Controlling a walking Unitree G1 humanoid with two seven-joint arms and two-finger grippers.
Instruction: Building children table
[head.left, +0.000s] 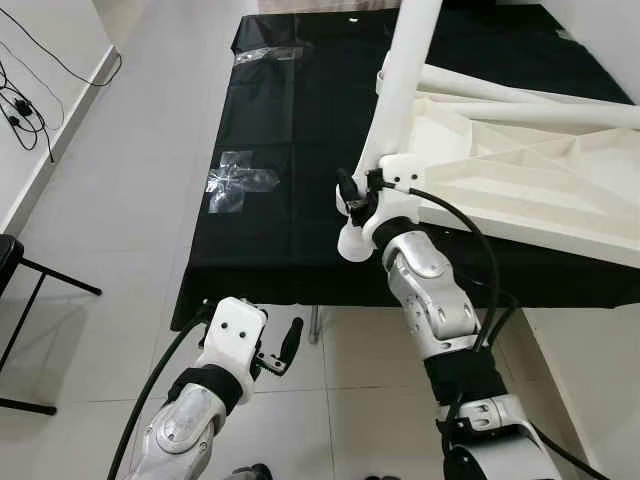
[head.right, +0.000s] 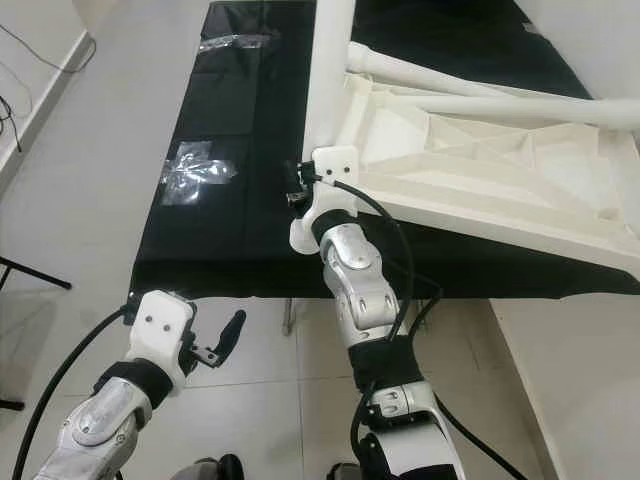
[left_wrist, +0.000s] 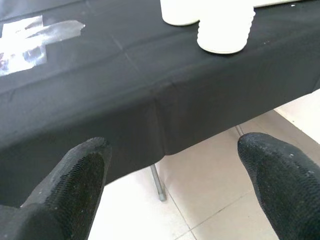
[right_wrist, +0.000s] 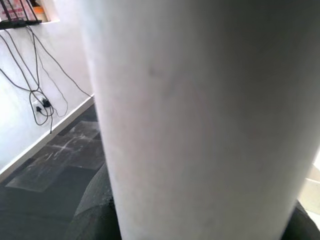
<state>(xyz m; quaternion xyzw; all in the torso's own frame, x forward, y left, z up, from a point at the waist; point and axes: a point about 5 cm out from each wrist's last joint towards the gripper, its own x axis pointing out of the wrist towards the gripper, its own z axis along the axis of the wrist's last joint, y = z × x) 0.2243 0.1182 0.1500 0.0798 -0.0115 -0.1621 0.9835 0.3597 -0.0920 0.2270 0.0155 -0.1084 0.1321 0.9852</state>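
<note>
A white tabletop (head.left: 520, 170) lies upside down on the black-covered table (head.left: 290, 150), ribs facing up. My right gripper (head.left: 355, 195) is shut on a long white leg (head.left: 405, 80) that stands tilted, with its lower end (head.left: 353, 243) near the table's front edge. The leg (right_wrist: 200, 120) is close up in the right wrist view. My left gripper (head.left: 285, 350) hangs open and holds nothing, just past the front edge and over the floor. Its fingertips (left_wrist: 85, 165) frame the cloth edge, and a ribbed white end (left_wrist: 222, 30) sits on the cloth.
Two more white legs (head.left: 530, 90) lie across the far side of the tabletop. Clear tape patches (head.left: 238, 180) stick to the cloth at the left. Cables (head.left: 20, 105) run along the left wall. A black stand (head.left: 15, 270) is on the tiled floor at the left.
</note>
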